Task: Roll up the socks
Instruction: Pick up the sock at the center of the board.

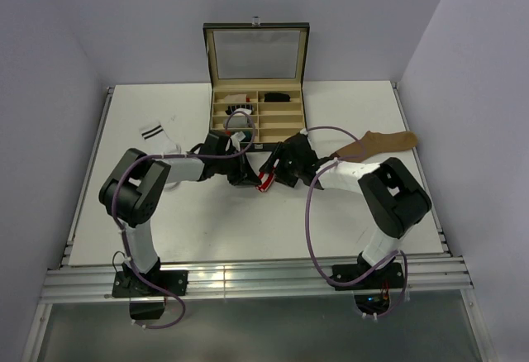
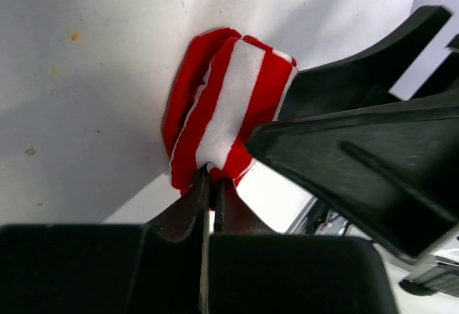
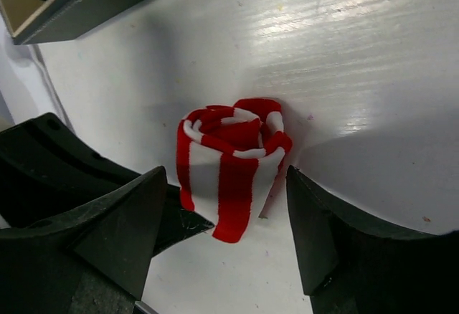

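1. As the left hand (image 2: 211,178) clenches on the lower edge of the rolled red-and-white striped sock (image 3: 229,167), the roll sits mid-table on the white table (image 1: 207,230), just in front of an open box (image 1: 213,64).
2. Right hand (image 3: 226,185) is released, its two fingers spread wide and flanking the roll on either side.
3. White sock (image 1: 159,137), marked by two dark cuff stripes, lies flat toward the far left of the table, beyond the left arm.
4. Tan-brown sock (image 1: 376,143) lies flat at the far right, well apart from the roll.
5. Lid raised, the box shows a dark bundle (image 1: 277,96) in a rear right compartment.
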### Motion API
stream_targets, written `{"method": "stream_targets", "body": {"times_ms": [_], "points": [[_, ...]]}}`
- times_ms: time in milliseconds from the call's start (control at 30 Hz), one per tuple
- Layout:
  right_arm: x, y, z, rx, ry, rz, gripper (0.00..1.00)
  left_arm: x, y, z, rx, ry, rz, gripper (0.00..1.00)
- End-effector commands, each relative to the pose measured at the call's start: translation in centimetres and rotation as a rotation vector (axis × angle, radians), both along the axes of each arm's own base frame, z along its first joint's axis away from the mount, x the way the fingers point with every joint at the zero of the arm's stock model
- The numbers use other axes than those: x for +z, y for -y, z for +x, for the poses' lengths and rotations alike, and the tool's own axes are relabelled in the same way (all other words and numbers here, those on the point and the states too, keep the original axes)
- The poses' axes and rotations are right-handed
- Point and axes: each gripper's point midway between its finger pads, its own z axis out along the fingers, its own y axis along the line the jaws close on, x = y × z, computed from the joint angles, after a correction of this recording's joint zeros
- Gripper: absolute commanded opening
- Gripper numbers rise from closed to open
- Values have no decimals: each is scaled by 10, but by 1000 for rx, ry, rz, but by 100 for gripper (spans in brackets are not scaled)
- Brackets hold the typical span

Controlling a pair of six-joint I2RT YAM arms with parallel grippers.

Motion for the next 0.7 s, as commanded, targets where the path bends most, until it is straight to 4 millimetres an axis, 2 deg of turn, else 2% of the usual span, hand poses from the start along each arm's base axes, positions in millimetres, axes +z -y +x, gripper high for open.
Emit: {"method": "stream_targets", "body": {"times_ms": [0, 333, 567, 667], "points": [[-8, 0, 0, -26, -10, -26, 74, -12, -1, 1, 21, -62, 33, 1], [-27, 2, -4, -48, -67, -96, 67, -28, -5, -1, 37, -98, 61, 1], [-37, 4, 3, -62, -94, -163, 63, -42, -9, -8, 47, -130, 84, 1], [-47, 4, 0, -47, -127, -190, 53, -46, -11, -10, 50, -131, 97, 1]]}}
